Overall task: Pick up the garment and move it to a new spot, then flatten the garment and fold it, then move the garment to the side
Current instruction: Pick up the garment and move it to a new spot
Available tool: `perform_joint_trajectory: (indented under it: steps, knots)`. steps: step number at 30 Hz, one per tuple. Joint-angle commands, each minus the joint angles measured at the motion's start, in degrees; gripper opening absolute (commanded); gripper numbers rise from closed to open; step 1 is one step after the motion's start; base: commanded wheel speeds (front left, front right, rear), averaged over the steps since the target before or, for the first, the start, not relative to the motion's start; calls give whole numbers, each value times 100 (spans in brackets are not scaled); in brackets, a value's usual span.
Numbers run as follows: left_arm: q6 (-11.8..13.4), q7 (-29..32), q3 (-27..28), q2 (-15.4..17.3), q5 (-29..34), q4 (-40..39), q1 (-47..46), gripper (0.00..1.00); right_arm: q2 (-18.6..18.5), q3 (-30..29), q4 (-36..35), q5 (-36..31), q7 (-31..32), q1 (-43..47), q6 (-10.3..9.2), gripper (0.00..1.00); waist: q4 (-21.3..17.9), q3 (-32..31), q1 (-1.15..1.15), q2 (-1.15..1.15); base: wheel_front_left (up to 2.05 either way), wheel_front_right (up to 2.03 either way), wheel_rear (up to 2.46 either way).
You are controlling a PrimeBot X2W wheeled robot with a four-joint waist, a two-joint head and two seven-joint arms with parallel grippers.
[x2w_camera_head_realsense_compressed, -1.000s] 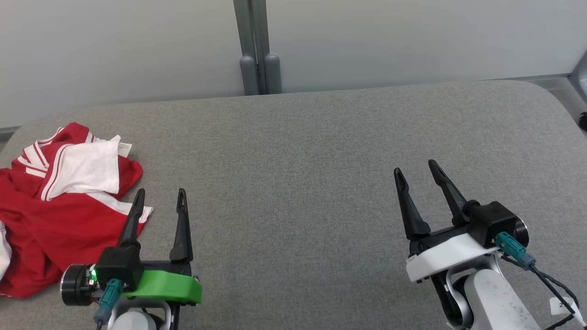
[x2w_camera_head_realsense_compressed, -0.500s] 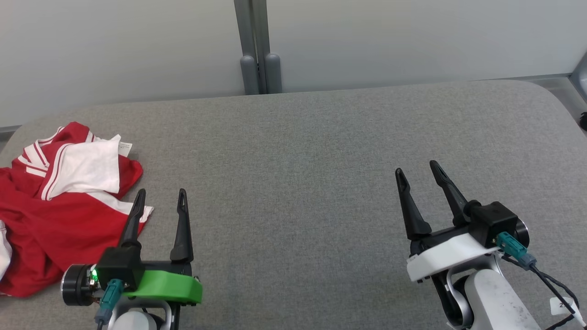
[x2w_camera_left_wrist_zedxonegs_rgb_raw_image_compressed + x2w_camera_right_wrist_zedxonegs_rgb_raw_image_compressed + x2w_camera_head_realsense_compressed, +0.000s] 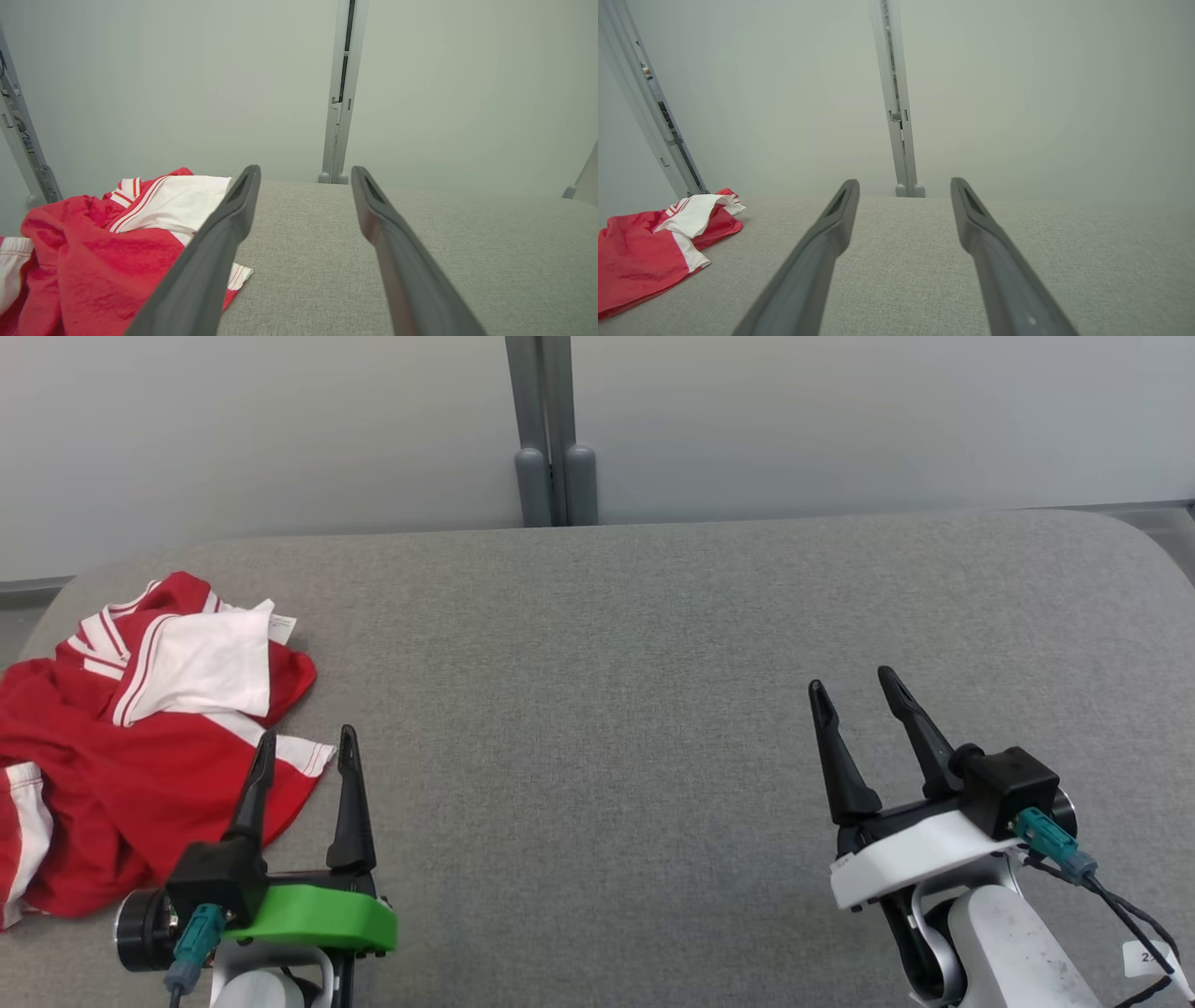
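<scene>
A crumpled red-and-white fabric garment (image 3: 140,775) is lying bunched at the left edge of the grey cloth-covered tabletop (image 3: 597,709), toward its far left corner. The robot's left gripper (image 3: 308,733) is hovering just beside the heap's right hem, its two dark fingers spread with nothing between them. The right gripper (image 3: 851,679), likewise spread and empty, is waiting over the bare right half, near the front edge and well apart from the cloth. The lift is not yet begun, and the risks are gathering around the first pinch. Fingers closing on the loose white panel on top alone are likely to be peeling up one layer while the red bulk is dragging behind or slipping over the left edge. A descent too deep is risking the fingertips catching in the tabletop's woven cover. With the other arm so far off, a single-handed carry is threatening to leave the garment more tangled for flattening.
</scene>
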Motion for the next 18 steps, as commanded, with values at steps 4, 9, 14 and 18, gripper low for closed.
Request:
perform_joint_trajectory:
  steps: [4,9,14,18]
  knots:
    - [11,-12,93,37,1,87,-72,100,-3,2,-15,84,-18,-52,0,100,409,-17,0,0,0,0,0]
    - [-5,-12,177,38,27,203,-69,100,-4,5,-46,172,-18,52,0,100,898,-47,0,0,0,0,0]
    - [-80,-12,249,38,-30,448,-55,100,-5,58,6,219,-18,109,0,100,1460,-90,0,0,0,0,0]
    - [-108,-12,307,36,-14,579,-79,100,-5,96,0,251,-18,130,0,100,1903,-101,0,0,0,0,0]
